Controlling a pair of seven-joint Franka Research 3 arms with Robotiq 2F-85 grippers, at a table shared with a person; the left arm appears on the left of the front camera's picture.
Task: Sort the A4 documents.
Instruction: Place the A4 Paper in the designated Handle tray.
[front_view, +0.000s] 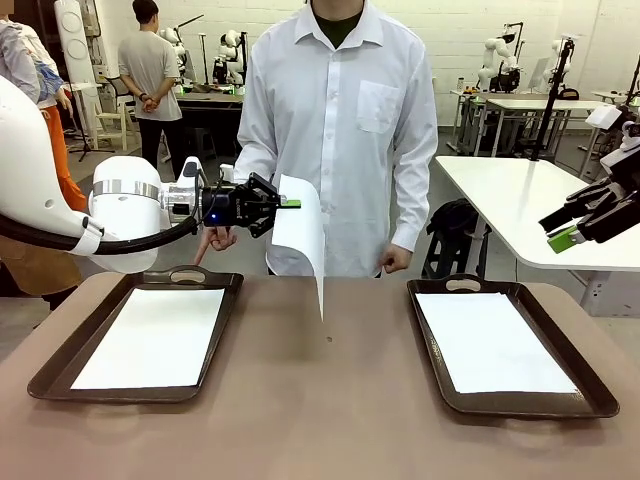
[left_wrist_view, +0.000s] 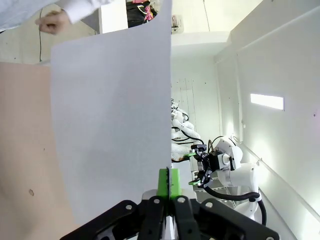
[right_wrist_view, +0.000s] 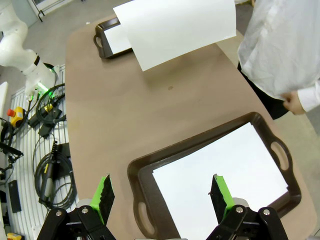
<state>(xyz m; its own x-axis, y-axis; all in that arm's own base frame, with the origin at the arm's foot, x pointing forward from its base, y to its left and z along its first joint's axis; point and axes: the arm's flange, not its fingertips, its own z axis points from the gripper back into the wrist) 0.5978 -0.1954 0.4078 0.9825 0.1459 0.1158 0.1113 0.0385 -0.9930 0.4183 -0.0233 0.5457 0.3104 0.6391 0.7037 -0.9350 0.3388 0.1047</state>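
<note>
Nearest the camera, the brown surface (front_view: 320, 420) is carrying two dark brown trays. The left tray (front_view: 60, 375) is lying at the left side, with one white sheet (front_view: 150, 335) resting flat inside it. The right tray (front_view: 520, 405) is lying at the right side, holding another white sheet (front_view: 495, 340), also flat. The two trays are sitting well apart, with bare surface between them.

Above the middle of the surface, a third sheet (front_view: 303, 232) is hanging on edge, curling downward, its lower corner not touching the surface. The left claw (front_view: 287, 204) is pinching this hanging sheet at its upper edge, the green pads pressed together on the paper; in the left wrist view the sheet (left_wrist_view: 112, 125) is rising straight up from between the closed fingers (left_wrist_view: 163, 184). In the right wrist view the same sheet (right_wrist_view: 177, 30) is showing above the far tray.

The right claw (front_view: 562, 232) is hovering at the right side, above and beyond the right tray, its jaws spread wide and holding nothing. In its wrist view the green fingertips (right_wrist_view: 105, 192) are standing far apart over the right tray (right_wrist_view: 145, 210) and its sheet (right_wrist_view: 225, 180).

At the far side, a person in a white shirt (front_view: 340, 130) is standing against the surface, one hand (front_view: 397, 260) hanging by the edge, the other hand (front_view: 218, 238) just behind the left claw
</note>
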